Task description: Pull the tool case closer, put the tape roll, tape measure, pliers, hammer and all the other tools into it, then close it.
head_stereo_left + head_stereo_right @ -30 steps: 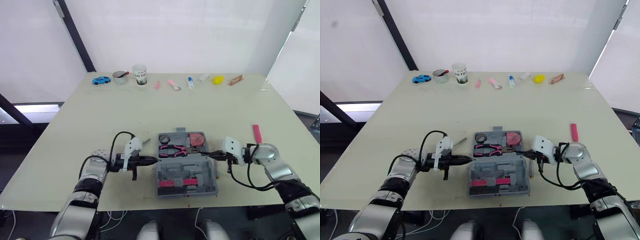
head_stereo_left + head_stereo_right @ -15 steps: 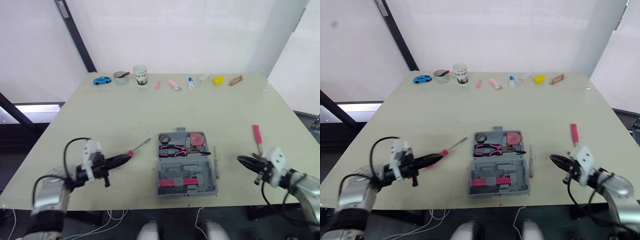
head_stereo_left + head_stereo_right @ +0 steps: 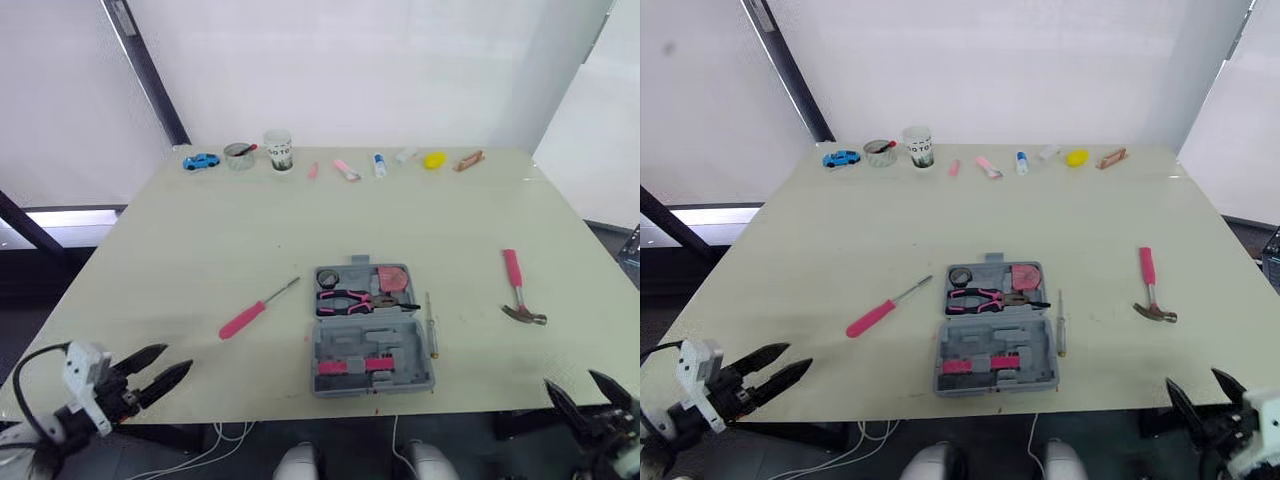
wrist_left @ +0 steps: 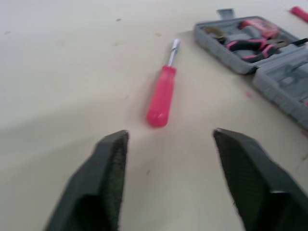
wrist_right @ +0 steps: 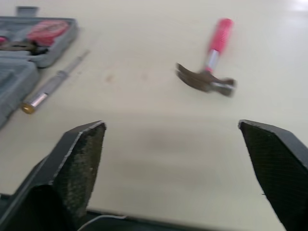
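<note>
The pale counter (image 3: 300, 220) carries an open grey tool case (image 3: 395, 345) near its front edge, about midway across, lid half toward the robot. The left end effector (image 3: 177, 358) hangs off the counter's near left corner with its two black fingers spread and nothing between them; the right end effector (image 3: 570, 379) sits off the near right corner, likewise spread and empty. A pink-handled hammer (image 3: 516, 288) lies on the counter well to the right of the case, head toward the robot. A pink-handled screwdriver (image 3: 250, 314) lies at a slant to the case's left, apart from it. Inside the far half of the case rest the pliers (image 3: 355, 297), with the pink tape measure (image 3: 394, 277) and the dark tape roll (image 3: 331, 279) behind them. A slim metal driver (image 3: 431, 325) lies just beside the case's right wall. Along the far edge stand a cup (image 3: 278, 150) and a blue toy car (image 3: 201, 161) among other small items.
</note>
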You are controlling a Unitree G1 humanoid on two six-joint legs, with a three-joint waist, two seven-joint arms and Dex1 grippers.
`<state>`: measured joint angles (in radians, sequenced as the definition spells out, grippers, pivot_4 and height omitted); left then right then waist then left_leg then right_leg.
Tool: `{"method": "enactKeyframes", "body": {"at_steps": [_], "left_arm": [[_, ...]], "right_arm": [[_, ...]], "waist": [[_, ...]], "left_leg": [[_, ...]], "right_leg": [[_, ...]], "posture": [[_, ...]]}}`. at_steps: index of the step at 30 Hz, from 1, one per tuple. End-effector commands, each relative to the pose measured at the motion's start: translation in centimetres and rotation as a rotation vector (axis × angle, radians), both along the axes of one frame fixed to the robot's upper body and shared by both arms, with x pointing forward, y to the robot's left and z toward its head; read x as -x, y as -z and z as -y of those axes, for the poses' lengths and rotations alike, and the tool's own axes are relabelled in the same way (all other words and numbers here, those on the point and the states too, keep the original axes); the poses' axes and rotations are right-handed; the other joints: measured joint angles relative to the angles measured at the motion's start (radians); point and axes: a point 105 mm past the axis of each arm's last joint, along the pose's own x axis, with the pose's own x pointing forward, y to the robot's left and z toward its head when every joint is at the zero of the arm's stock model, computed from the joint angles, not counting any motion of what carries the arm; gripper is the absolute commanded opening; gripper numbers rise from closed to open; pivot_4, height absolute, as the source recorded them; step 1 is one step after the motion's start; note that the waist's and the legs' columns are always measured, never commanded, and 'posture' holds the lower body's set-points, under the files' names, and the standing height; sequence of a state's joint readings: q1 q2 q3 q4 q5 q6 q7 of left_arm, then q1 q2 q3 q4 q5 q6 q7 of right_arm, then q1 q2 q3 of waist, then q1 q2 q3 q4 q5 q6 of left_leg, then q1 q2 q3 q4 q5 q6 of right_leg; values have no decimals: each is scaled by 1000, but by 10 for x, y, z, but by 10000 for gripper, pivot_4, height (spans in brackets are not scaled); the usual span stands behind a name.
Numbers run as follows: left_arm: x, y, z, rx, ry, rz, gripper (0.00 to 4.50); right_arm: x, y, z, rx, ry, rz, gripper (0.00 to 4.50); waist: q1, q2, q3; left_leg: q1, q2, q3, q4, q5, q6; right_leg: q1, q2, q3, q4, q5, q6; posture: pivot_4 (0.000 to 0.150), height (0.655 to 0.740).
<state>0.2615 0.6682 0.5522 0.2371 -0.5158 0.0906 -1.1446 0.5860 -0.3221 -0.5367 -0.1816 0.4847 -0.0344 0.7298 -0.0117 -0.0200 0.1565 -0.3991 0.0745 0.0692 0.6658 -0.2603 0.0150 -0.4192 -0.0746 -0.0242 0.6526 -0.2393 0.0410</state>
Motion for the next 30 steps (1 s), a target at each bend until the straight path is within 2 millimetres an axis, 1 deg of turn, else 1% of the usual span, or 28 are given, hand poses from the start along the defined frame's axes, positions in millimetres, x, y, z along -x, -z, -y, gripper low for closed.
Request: {"method": "enactKeyframes", "body": {"at_steps": [1,2,4,7,13,20,23,25,27,30], "left_arm": [[5,-10,-4,-12,-24,54,44647],[5,-9,-4,-11,-25,52,44647],[4,-10,-3,-9,-21,55,44647],[-5,-15,5,-14,22,71,44647],[-24,-29,30,-59,185,89,44647],[-42,-52,66,-93,405,116,44647],[-45,-61,84,-109,518,125,44647],[-45,-69,100,-99,621,135,44647],[-44,-75,113,-88,695,139,44647],[-44,-79,128,-119,791,140,44647]], "right_arm": [[13,-5,17,24,83,50,45000],[16,-2,18,27,89,44,45000],[18,0,19,41,86,35,45000],[10,-3,13,58,44,32,45000],[-25,-13,-13,94,-56,24,45000],[-70,-29,-54,93,-149,27,45000],[-86,-29,-65,122,-159,-12,45000],[-97,-30,-77,107,-180,-26,45000],[-106,-29,-88,101,-205,-40,45000],[-120,-23,-104,119,-224,-72,45000]], "waist": [[-1,0,0],[-1,0,0],[-1,1,0],[0,2,1],[-2,2,1],[1,2,2],[1,2,2],[2,2,2],[1,2,2],[-1,2,2]], "left_leg": [[0,0,0,0,0,0],[0,0,0,0,0,0],[0,0,0,0,0,-1],[0,0,0,-2,0,-1],[0,-1,0,-1,0,-1],[-2,-3,2,-2,2,4],[-2,-3,4,-1,2,4],[-2,-3,4,-1,2,4],[-3,-3,4,-1,2,4],[-3,-3,4,-1,2,4]], "right_leg": [[0,-1,0,0,0,0],[0,-5,0,0,0,0],[0,-6,-1,0,0,0],[-1,-7,-2,-1,0,0],[0,-2,-2,-1,0,0],[0,1,-2,-1,3,-4],[0,2,-2,-2,3,-5],[0,3,-2,-2,3,-5],[0,4,-2,-2,3,-5],[0,4,-2,-2,3,-5]], "posture": [[1500,7400],[1500,7400],[1500,7400],[1500,7400],[1500,7400],[1500,7400],[1500,7400],[1500,7400],[1500,7400],[1500,7400]]}}
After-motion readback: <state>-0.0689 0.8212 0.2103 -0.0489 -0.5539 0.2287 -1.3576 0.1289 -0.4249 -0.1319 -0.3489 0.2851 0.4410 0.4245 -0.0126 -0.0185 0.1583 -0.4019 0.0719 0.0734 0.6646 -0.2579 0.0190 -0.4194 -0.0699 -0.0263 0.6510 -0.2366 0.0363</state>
